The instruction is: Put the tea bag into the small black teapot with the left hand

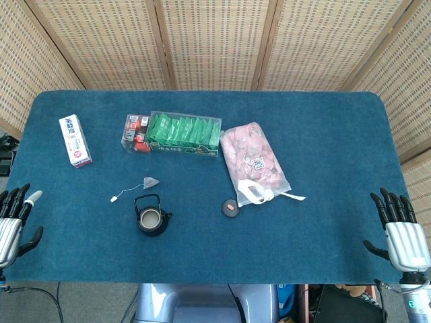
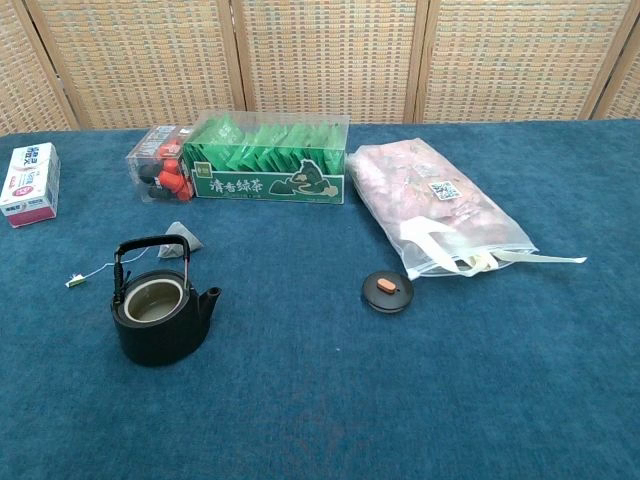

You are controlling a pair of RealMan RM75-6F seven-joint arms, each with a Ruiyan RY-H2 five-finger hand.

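1. The left hand (image 1: 15, 222) is hovering at the near left table edge, fingers spread, holding nothing.
2. The right hand (image 1: 403, 232) is mirroring it at the near right, empty and spread.
3. The small black teapot (image 1: 150, 215) is sitting lidless at near centre-left, its lid (image 1: 230, 208) lying to the right.
4. The tea bag (image 1: 151, 182) is lying just beyond the teapot.

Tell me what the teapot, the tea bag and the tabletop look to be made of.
The small black teapot: likely cast iron, given its matte black, thick-walled body and thin arched handle; the paler inside may be enamel.
The tea bag: a fine grey mesh pyramid, probably nylon or paper, on a thin white string with a small tag.
The table: covered in deep blue, felt-like cloth with a fuzzy, non-shiny nap.
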